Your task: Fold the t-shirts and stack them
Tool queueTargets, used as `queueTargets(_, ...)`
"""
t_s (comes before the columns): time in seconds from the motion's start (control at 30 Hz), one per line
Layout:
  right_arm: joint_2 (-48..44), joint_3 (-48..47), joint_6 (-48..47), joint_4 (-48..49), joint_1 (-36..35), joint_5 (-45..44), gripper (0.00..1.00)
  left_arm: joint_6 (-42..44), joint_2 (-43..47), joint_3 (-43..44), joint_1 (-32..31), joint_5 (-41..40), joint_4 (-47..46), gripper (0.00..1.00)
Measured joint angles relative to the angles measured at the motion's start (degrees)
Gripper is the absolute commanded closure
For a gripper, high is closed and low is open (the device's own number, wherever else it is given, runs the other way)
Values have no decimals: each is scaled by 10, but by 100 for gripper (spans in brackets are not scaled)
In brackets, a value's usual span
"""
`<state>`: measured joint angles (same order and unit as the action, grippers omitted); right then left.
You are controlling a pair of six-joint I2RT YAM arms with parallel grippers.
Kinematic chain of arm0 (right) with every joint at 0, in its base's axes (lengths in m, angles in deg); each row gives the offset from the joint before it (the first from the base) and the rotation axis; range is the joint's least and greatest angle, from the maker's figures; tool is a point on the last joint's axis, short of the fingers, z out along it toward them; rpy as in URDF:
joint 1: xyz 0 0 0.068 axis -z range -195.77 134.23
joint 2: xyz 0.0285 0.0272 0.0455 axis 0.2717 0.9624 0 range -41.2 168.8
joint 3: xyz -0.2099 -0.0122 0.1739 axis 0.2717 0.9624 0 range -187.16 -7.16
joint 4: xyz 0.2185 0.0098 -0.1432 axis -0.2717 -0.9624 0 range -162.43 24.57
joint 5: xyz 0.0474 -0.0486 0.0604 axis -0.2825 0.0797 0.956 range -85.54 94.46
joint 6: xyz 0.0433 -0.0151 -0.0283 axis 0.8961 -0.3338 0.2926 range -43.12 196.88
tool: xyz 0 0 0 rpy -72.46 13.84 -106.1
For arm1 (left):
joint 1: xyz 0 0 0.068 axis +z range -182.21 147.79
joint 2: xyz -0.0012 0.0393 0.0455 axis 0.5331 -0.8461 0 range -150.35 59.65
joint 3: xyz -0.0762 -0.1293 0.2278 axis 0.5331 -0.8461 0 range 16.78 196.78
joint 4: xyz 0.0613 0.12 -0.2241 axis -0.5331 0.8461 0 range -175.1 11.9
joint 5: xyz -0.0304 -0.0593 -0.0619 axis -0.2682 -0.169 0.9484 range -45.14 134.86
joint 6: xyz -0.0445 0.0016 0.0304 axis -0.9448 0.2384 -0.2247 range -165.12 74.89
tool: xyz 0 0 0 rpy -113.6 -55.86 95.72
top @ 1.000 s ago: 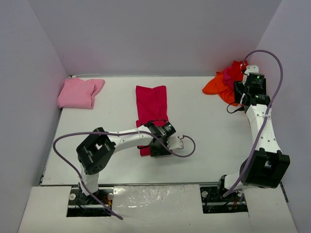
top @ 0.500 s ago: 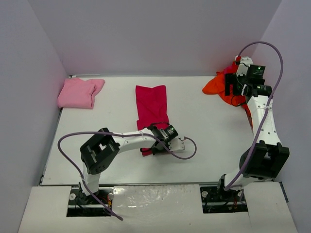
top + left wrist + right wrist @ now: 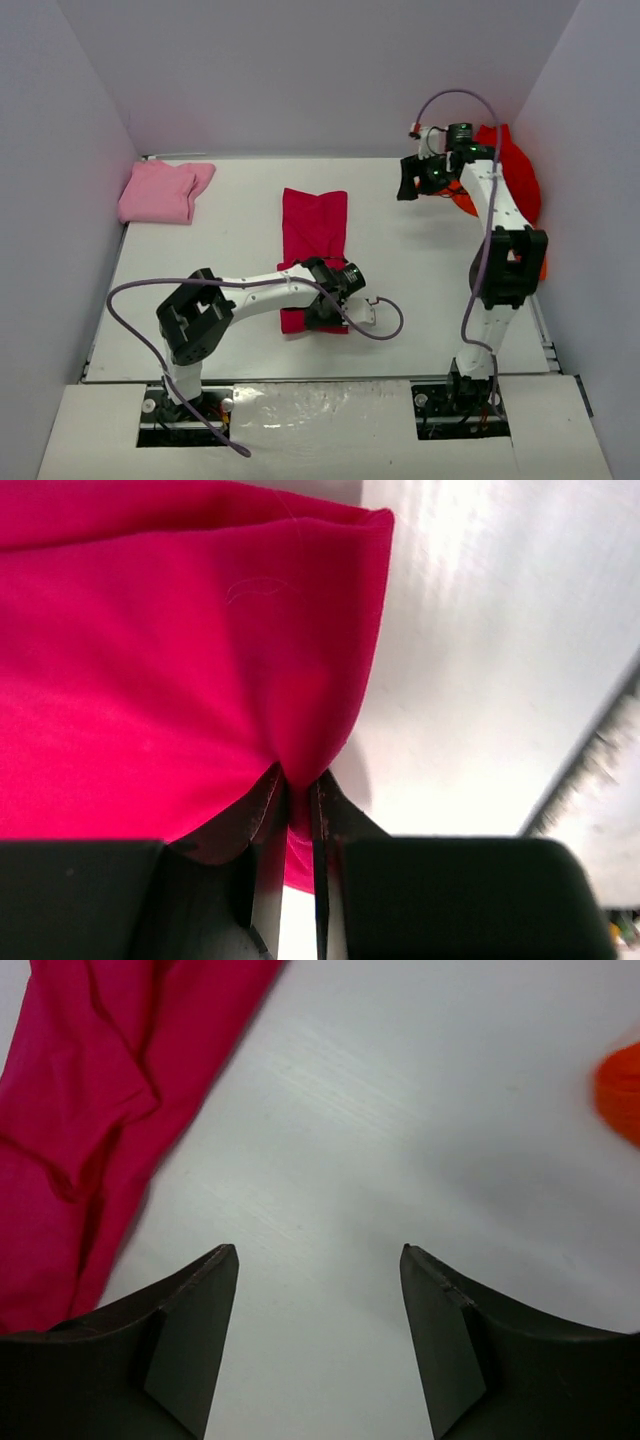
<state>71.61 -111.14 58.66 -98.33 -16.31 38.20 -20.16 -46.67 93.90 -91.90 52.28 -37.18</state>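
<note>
The crimson-magenta cloth t-shirt (image 3: 313,222) lies as a long narrow strip at mid-width of the white bench (image 3: 420,280). The left end effector (image 3: 298,792) is at the near end of the crimson-magenta cloth t-shirt, jaws pinched narrow on its edge, with cloth bunched between the 2 fingers. The right end effector (image 3: 318,1260) hangs off the far right of that shirt, jaws wide, nothing between them, bare bench beneath. A folded light pink cloth t-shirt (image 3: 165,192) lies off the far left of that shirt, well apart. A red cloth t-shirt (image 3: 512,172) and an orange cloth t-shirt (image 3: 622,1088) sit heaped further right, beyond the right end effector. How those 2 are arranged cannot be determined.
</note>
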Motion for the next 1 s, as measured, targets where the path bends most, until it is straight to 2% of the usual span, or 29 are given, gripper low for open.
queueTargets(0.17, 124, -23, -61, -82, -74, 36, 39, -1, 49, 2, -3, 0, 38, 100)
queueTargets(0.3, 154, -24, -97, -136, -134, 51, 45, 3, 63, 45, -3, -11, 74, 100)
queueTargets(0.37, 154, -33, -112, -158, -161, 67, 49, 6, 63, 82, -3, -16, 90, 100)
queueTargets(0.47, 153, -44, -129, -174, -183, 83, 61, 12, 63, 138, -3, -15, 109, 100)
queueTargets(0.57, 152, -44, -144, -186, -186, 88, 58, 15, 64, 175, -3, -5, 129, 100)
queueTargets(0.7, 149, -39, -155, -192, -180, 83, 51, 18, 70, 182, -3, 7, 160, 100)
queueTargets(0.73, 147, -38, -154, -192, -178, 76, 52, 19, 71, 182, -3, 8, 167, 100)
queueTargets(0.77, 146, -38, -151, -191, -177, 68, 56, 20, 72, 182, -3, 8, 172, 100)
queueTargets(0.83, 140, -37, -132, -176, -172, 38, 70, 22, 73, 181, -3, 8, 180, 100)
queueTargets(0.9, 130, -36, -89, -143, -163, -20, 66, 27, 75, 179, -3, 6, 182, 100)
queueTargets(1.0, 102, -27, -37, -84, -148, -131, 66, 36, 75, 179, -3, 2, 184, 100)
